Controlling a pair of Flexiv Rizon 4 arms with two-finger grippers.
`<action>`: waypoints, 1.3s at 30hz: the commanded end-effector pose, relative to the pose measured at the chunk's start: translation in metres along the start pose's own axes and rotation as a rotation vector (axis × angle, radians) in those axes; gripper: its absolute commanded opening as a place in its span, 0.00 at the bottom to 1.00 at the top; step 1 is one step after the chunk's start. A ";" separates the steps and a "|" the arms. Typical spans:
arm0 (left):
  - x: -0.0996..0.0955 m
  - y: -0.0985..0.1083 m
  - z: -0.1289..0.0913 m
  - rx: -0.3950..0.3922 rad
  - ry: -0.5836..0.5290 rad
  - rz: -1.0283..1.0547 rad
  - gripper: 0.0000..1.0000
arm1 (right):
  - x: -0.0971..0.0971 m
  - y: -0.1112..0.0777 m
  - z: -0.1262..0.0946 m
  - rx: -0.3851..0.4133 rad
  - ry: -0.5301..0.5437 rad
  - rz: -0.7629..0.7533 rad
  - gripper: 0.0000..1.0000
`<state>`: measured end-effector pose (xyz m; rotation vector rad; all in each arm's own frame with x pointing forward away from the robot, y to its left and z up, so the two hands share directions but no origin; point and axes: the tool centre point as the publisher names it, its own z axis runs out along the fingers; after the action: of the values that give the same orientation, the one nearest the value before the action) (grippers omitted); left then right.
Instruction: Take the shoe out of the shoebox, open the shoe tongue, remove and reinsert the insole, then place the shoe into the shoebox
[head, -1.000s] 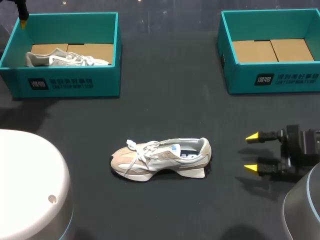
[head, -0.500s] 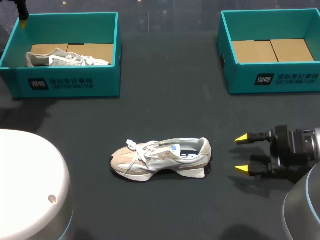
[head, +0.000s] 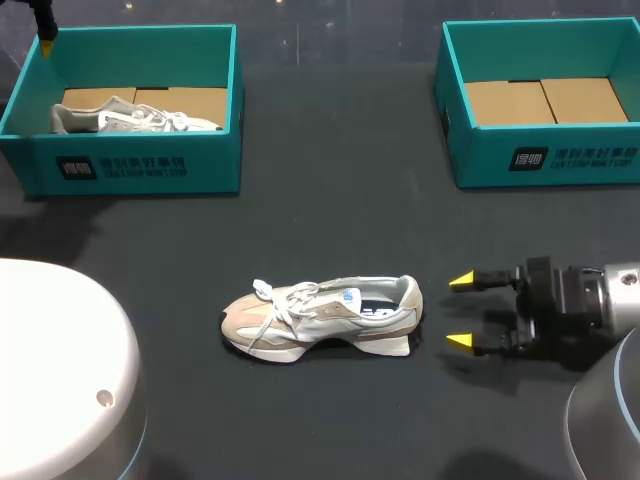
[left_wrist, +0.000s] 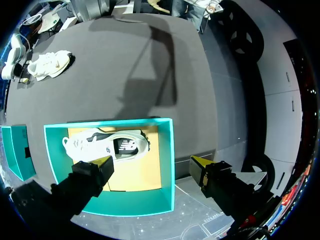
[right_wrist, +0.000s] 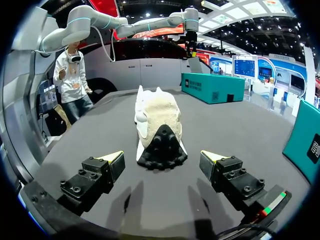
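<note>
1. While the shoe (head: 322, 318) is lying on its sole on the table, outside both boxes, my right gripper (head: 460, 311) is hanging just beyond its heel, fingers spread wide, gripping nothing.
2. My left gripper (left_wrist: 151, 161) is hovering well apart from the shoe, far beyond its toe end, wide open and empty.
3. Step in hand, as I am judging it: securing the heel. I am wanting both fingers straddling the heel squarely, low enough to be steadying the shoe while leaving collar and tongue free.

Robot demo station. Dark tabletop (head: 340, 220), teal left shoebox (head: 140, 170) and right shoebox (head: 545, 160) along its far edge, right arm (head: 612, 300) over it.
</note>
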<state>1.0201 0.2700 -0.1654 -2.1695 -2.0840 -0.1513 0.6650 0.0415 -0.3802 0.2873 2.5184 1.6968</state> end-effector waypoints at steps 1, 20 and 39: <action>0.001 0.000 0.000 0.000 0.001 0.002 1.00 | -0.001 0.001 0.010 0.000 0.001 0.002 1.00; 0.001 0.000 0.000 0.000 0.001 0.002 1.00 | -0.005 0.000 0.043 -0.038 0.050 -0.003 1.00; 0.001 0.000 0.000 0.000 0.001 0.002 1.00 | 0.000 0.003 0.070 -0.063 0.102 -0.012 1.00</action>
<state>1.0202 0.2700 -0.1654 -2.1695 -2.0840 -0.1513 0.6736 0.1011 -0.3985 0.1876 2.5184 1.8264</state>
